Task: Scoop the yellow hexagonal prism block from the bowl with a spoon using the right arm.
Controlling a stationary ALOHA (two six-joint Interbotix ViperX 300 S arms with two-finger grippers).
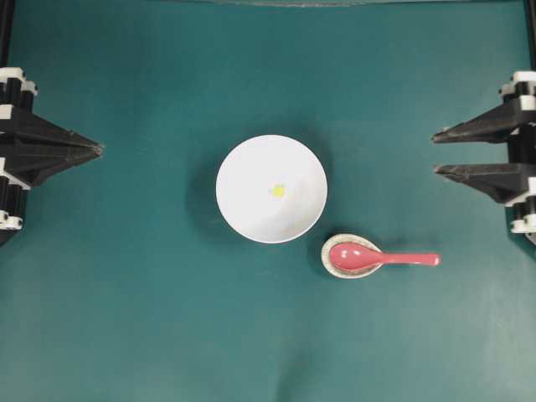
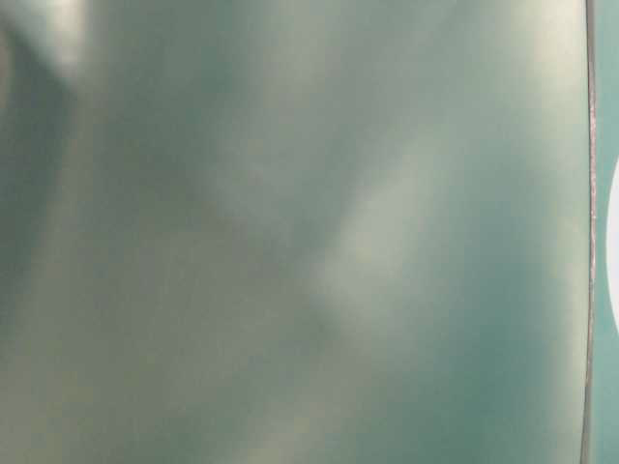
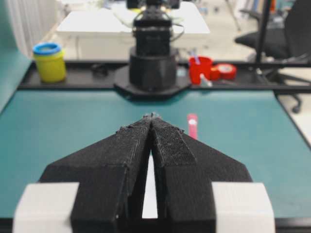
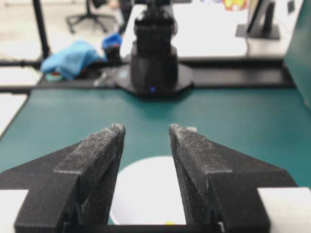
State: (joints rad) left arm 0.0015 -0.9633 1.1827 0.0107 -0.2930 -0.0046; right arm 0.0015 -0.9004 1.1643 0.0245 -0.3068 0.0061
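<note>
One table-level view is blurred; bowl [image 2: 613,253] edge only.

Left gripper [image 1: 99,150] closed at left edge; right gripper [image 1: 434,152] parted at right edge.

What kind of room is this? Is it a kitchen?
Probably a robot lab, not a kitchen. Two black robot arms face each other across a green table, with office chairs and desks behind. The bowl and spoon look like practice props.
</note>
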